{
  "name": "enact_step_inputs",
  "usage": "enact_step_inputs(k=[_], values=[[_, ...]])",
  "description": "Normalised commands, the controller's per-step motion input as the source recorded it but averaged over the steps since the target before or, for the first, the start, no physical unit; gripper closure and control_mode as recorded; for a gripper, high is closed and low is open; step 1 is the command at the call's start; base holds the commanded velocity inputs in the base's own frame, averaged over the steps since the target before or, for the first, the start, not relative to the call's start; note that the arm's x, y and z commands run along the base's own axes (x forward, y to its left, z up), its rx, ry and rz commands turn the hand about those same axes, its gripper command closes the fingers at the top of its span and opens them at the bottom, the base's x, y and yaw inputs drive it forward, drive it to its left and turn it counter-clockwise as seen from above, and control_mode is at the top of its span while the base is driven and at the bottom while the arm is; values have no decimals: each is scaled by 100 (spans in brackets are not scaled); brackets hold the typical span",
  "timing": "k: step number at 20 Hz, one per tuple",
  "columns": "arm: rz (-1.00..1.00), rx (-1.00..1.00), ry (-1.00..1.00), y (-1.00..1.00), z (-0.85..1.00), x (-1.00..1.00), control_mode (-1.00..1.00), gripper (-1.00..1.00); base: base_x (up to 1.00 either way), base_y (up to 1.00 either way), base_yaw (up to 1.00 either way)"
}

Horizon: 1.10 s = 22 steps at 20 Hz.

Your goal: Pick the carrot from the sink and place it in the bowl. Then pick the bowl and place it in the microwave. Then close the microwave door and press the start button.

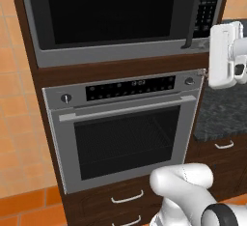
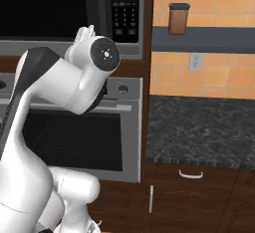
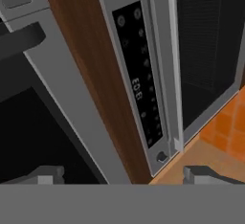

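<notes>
The microwave point(image 1: 111, 51) fills the top of the left base view. Its dark glass microwave door point(image 1: 111, 7) lies flush in the grey frame, with the black bar handle point(image 1: 194, 12) at its right. The black keypad panel point(image 1: 210, 3) point(image 2: 124, 8) sits right of the door; I cannot pick out the start button. My gripper point(image 3: 124, 177) is open with nothing between its fingertips point(image 3: 45, 175). The white hand point(image 1: 224, 56) hangs just right of the microwave's lower right corner. The carrot, the bowl and the sink are out of view.
Below the microwave is a wall oven point(image 1: 125, 133) with a lit display point(image 1: 137, 83) and a silver handle. A dark stone counter point(image 2: 199, 127) runs to the right, over drawers. A brown jar point(image 2: 178, 18) stands on a shelf above it.
</notes>
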Motion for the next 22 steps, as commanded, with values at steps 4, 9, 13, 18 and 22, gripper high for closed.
enact_step_inputs(k=[4,9,13,18,22], values=[[0,2,-2,-64,4,7,-100,-100,0,0,0],[0,1,0,-29,6,39,-100,-100,0,0,0],[0,0,1,-17,1,66,-100,-100,0,0,0],[0,0,1,-14,0,58,-100,-100,0,0,0],[0,0,1,-24,2,39,-100,-100,0,0,0]])
